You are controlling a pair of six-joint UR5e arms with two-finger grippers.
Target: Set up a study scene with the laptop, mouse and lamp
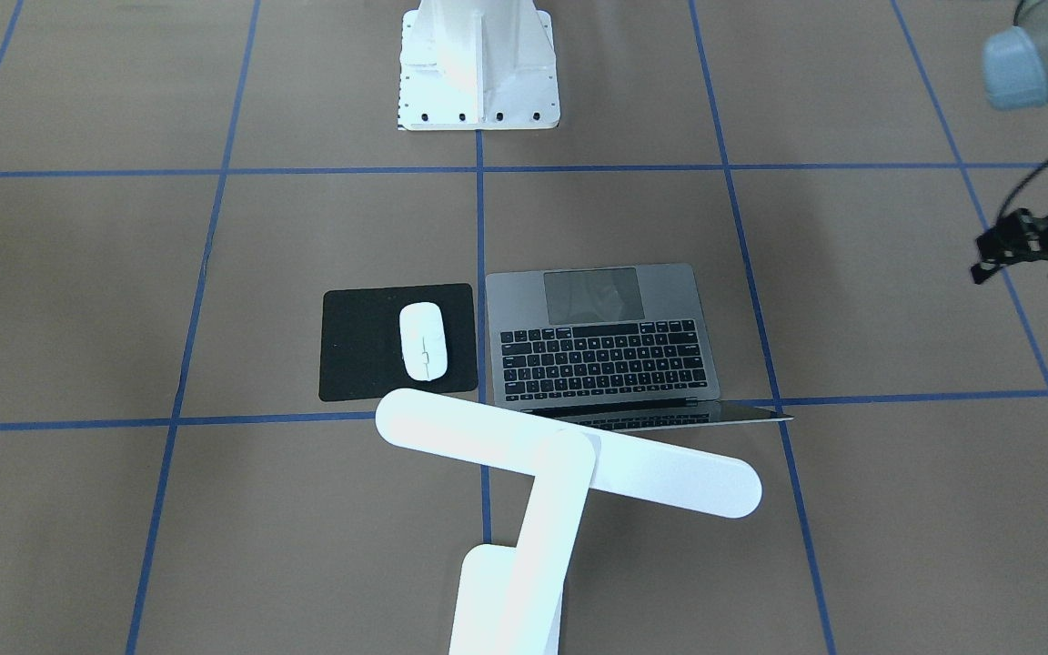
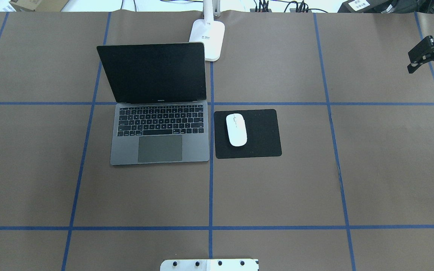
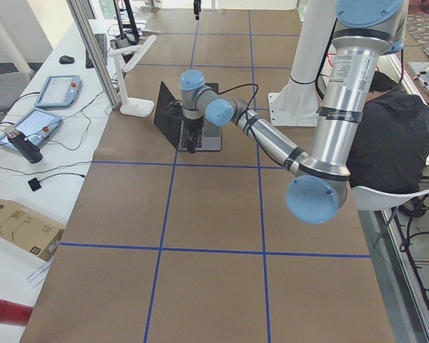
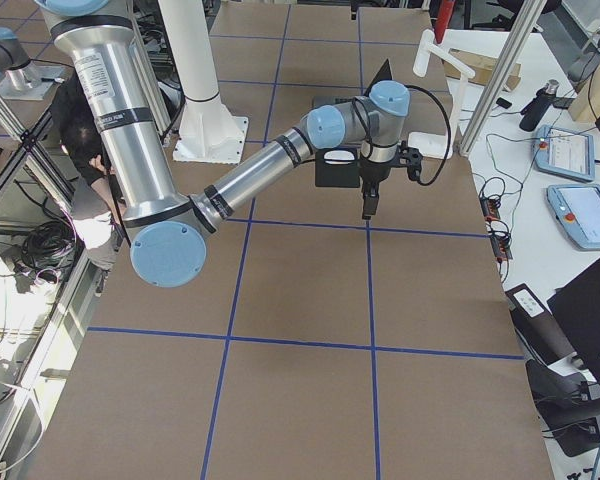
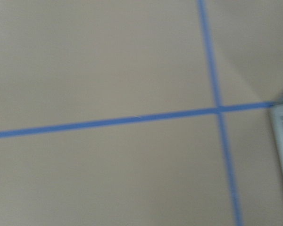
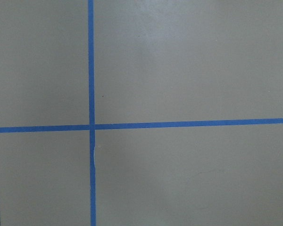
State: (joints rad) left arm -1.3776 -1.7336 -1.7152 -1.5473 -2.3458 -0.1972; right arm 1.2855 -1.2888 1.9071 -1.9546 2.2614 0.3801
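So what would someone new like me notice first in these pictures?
Probably the open laptop mid-table, its dark screen upright, with a white mouse on a black pad just beside it. Behind the screen stands a white lamp, its long bar head raised on a slim arm. The big silver left arm and right arm hang over the table on either side.

Open tabletop [image 2: 371, 169] flanks laptop [image 2: 160, 131] and black pad [image 2: 262, 131]; lamp [image 2: 207, 39] stands close behind.
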